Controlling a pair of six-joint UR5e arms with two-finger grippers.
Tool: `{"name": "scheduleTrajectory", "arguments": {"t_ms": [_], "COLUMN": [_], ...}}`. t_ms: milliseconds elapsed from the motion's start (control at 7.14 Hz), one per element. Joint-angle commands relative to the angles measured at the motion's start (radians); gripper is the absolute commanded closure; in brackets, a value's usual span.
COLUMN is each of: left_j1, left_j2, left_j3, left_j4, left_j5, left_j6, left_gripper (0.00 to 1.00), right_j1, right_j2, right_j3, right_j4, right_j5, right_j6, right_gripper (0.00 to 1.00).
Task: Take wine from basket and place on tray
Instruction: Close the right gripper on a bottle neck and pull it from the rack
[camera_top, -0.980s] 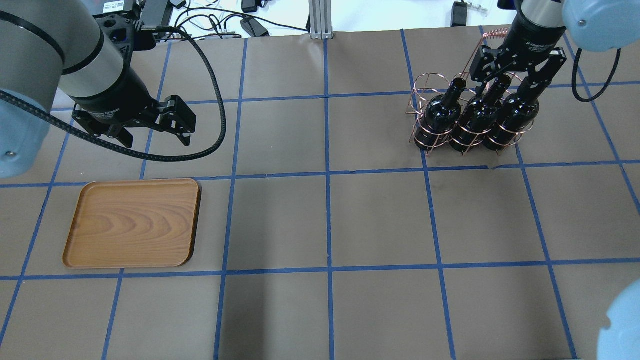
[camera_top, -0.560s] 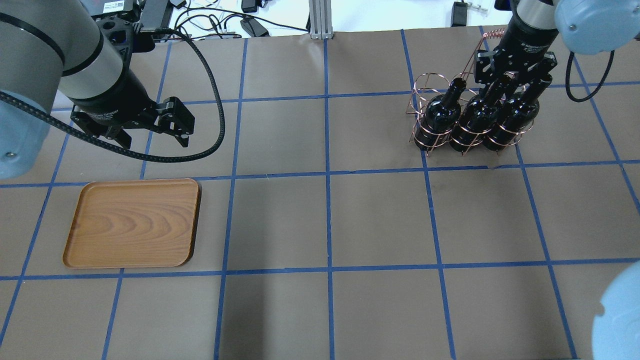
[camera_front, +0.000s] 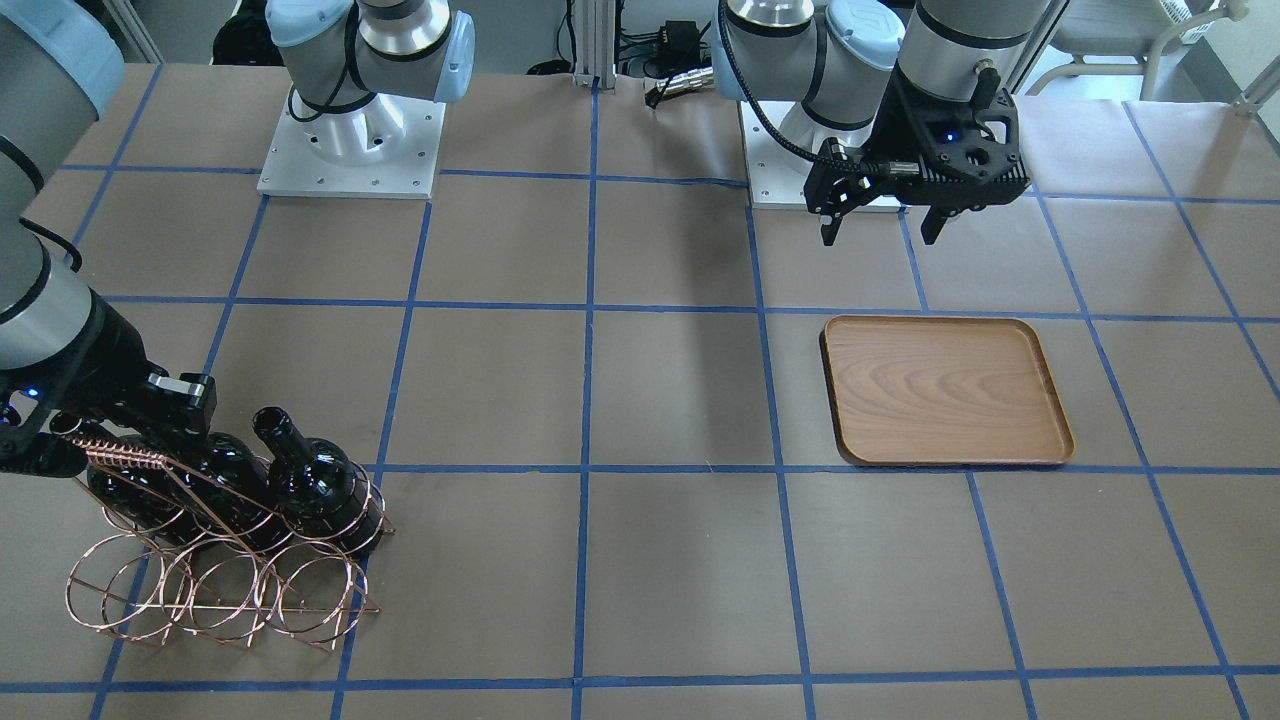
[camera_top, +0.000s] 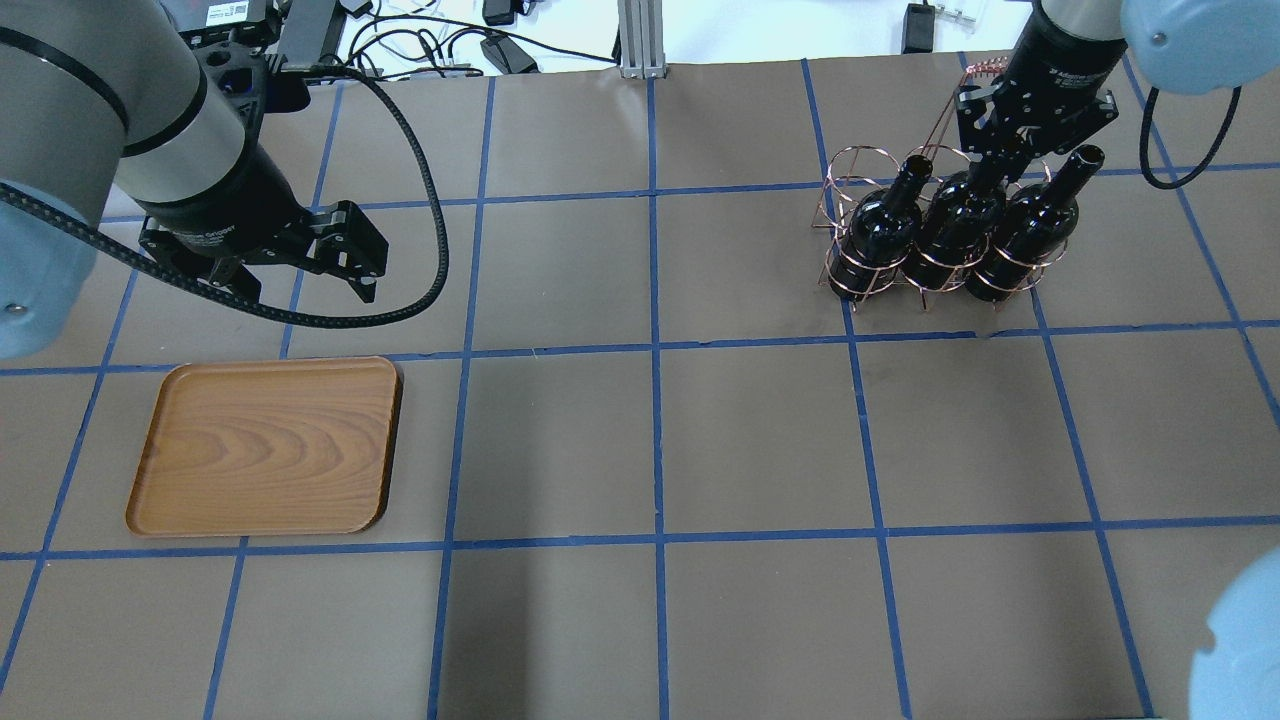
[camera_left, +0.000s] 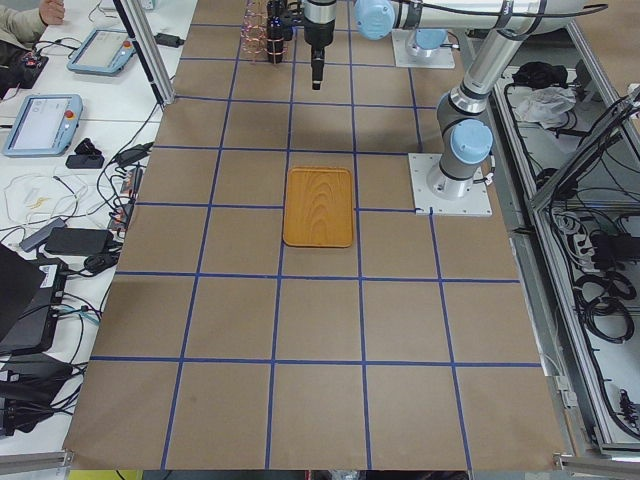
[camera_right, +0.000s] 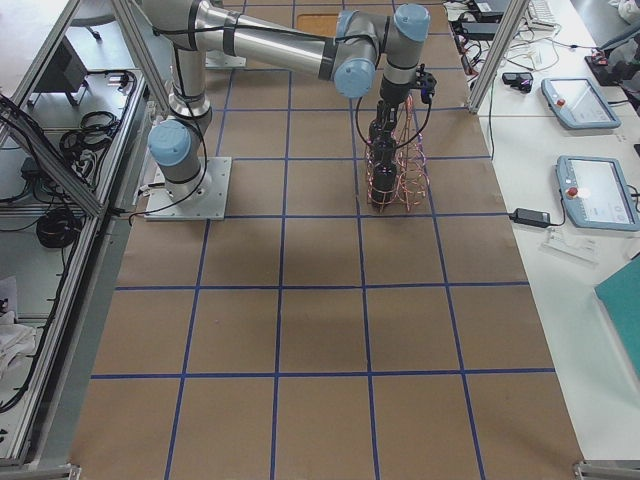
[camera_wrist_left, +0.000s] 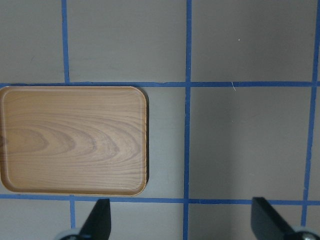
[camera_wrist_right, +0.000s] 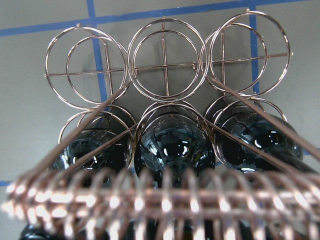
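Observation:
Three near-black wine bottles stand side by side in the copper wire basket (camera_top: 848, 172) at the far right. They are the left (camera_top: 880, 225), the middle (camera_top: 955, 232) and the right one (camera_top: 1030, 228). My right gripper (camera_top: 1005, 152) sits over the basket's handle and is shut on the neck of the middle bottle. The right bottle's neck stands free beside it. In the right wrist view the blurred coil handle (camera_wrist_right: 160, 205) crosses in front of the bottles (camera_wrist_right: 175, 145). The wooden tray (camera_top: 265, 445) lies at the near left. My left gripper (camera_top: 305, 285) hangs open and empty behind the tray.
The basket's upper rings (camera_front: 210, 590) hold nothing. Blue tape lines cross the brown table cover (camera_top: 650, 440). Cables and an aluminium post (camera_top: 640, 40) lie past the far edge. The arm bases (camera_front: 350, 150) stand at the robot's side of the table.
My right gripper went from open around the bottle necks to shut on the middle bottle's neck and drew back slightly. My left gripper shifted a little to the left.

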Motion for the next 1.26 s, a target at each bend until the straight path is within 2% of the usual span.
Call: {"name": "scheduleTrajectory", "arguments": {"t_ms": [0,140,280,560,700,840,980,1120], "left_j1": [0.0,0.0,0.0,0.0,0.0,0.003,0.04,0.076], "left_j2": [0.0,0.0,0.0,0.0,0.0,0.0,0.0,0.003], "left_j3": [0.001,0.001,0.001,0.0,0.001,0.007,0.011,0.014], "left_j4": [-0.001,-0.002,-0.007,-0.006,-0.006,-0.006,-0.004,-0.004], "left_j5": [0.006,0.008,0.008,0.009,0.009,0.009,0.008,0.005], "left_j6": [0.016,0.014,0.014,0.016,0.016,0.016,0.017,0.069], "left_gripper": [0.0,0.0,0.0,0.0,0.0,0.0,0.0,0.0], "right_j1": [0.025,0.037,0.068,0.126,0.19,0.279,0.368,0.452], "right_j2": [-0.044,-0.07,-0.113,-0.14,-0.16,-0.158,-0.148,-0.108], "right_j3": [-0.169,-0.243,-0.248,-0.187,-0.118,-0.083,-0.075,-0.065], "right_j4": [0.155,0.283,0.362,0.428,0.41,0.369,0.317,0.244], "right_j5": [-0.001,-0.013,-0.023,-0.024,-0.007,-0.007,0.007,0.021], "right_j6": [0.004,0.004,0.004,0.004,0.021,0.121,0.216,0.398], "right_gripper": [0.94,0.94,0.94,0.93,0.93,0.94,0.94,0.94]}}
